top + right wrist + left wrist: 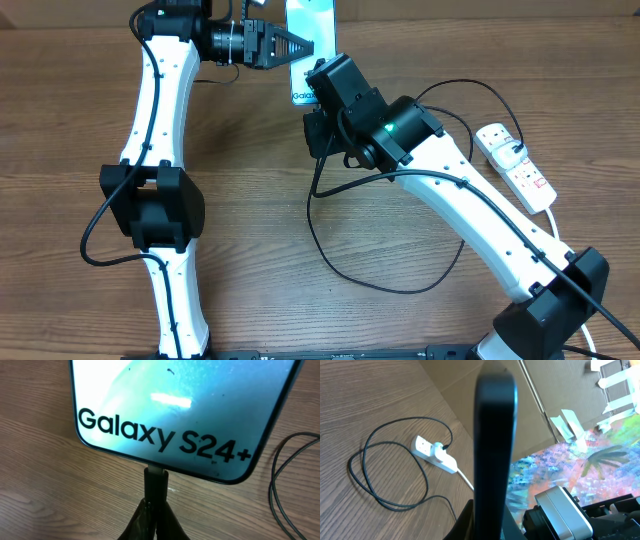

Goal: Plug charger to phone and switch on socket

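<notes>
1. Overhead view. A brown wood-grain desk. At twelve o'clock lies the phone, a slim glossy rectangle with a pale blue screen. The left arm, white shell with black joints, reaches up along the nine o'clock side, and its jaws are closed on the phone's left edge. The right arm comes in from five o'clock, and its wrist hides the phone's lower right corner. A thin black charger cable loops loosely across the middle of the desk. At three o'clock sits the socket, a white oblong strip with small red switches, close beside the right arm.

2. Left wrist view. A dark smooth slab with rounded corners fills the centre, probably the phone seen edge-on in the jaws. At nine o'clock lie the cable loop and the white socket.

3. Right wrist view. The screen reads "Galaxy S24+". At six o'clock the right jaws are pinched shut on the small plug, whose tip meets the phone's bottom edge. Whether it is fully seated cannot be told.

4. Progress, as a judgement. Plugging in looks nearly or just done. Turning on the socket switch remains.
</notes>
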`<move>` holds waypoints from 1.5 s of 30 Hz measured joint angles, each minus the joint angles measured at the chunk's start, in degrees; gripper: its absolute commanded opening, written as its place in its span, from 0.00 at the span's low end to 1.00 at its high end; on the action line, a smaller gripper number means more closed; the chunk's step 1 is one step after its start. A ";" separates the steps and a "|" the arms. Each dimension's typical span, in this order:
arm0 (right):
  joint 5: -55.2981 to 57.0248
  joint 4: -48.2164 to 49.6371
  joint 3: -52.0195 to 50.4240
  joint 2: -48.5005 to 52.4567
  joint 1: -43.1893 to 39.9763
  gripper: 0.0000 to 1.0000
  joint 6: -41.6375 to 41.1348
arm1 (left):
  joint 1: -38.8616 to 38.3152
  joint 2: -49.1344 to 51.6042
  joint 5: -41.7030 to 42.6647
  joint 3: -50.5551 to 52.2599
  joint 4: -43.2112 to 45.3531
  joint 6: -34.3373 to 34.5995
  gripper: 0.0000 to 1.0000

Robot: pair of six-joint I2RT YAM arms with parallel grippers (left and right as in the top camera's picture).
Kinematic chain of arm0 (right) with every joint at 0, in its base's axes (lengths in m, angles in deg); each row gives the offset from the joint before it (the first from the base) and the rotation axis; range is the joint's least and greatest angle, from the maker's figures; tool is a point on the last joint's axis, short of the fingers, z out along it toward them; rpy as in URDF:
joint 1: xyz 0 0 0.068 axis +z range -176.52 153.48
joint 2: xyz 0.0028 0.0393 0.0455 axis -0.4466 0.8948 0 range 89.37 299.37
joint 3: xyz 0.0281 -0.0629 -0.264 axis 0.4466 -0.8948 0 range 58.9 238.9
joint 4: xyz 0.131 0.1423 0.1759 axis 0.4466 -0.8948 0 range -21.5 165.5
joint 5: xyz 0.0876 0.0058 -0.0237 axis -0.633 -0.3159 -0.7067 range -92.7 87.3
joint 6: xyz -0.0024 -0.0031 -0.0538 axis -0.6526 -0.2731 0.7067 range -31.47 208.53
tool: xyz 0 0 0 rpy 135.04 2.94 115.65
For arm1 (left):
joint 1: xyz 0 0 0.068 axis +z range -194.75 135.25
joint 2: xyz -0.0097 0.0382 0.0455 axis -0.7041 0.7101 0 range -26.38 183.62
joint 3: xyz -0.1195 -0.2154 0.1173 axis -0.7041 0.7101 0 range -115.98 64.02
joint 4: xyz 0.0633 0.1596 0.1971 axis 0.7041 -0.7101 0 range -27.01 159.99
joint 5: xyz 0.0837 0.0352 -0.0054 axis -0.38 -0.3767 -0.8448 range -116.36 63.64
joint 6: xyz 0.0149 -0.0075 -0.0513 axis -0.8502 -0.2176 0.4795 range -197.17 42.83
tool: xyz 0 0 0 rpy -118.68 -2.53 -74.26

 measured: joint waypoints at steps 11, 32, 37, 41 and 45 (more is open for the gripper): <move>0.33 0.52 0.00 0.15 0.00 0.04 0.00 | -0.02 0.00 -0.63 0.00 -0.04 0.00 0.04; 0.37 -1.38 0.00 0.22 0.00 0.04 0.00 | 1.03 0.00 -3.41 0.00 5.14 3.30 0.04; 0.37 -0.24 0.00 0.22 0.00 0.04 -0.02 | 1.25 0.00 -1.81 0.00 5.11 3.32 0.04; 0.35 0.31 0.00 0.22 -0.02 0.04 -0.02 | 1.25 0.00 -1.70 0.00 5.09 3.32 0.04; 0.37 0.98 0.00 0.22 0.00 0.04 0.00 | 1.25 0.00 -1.60 0.00 5.07 3.32 0.04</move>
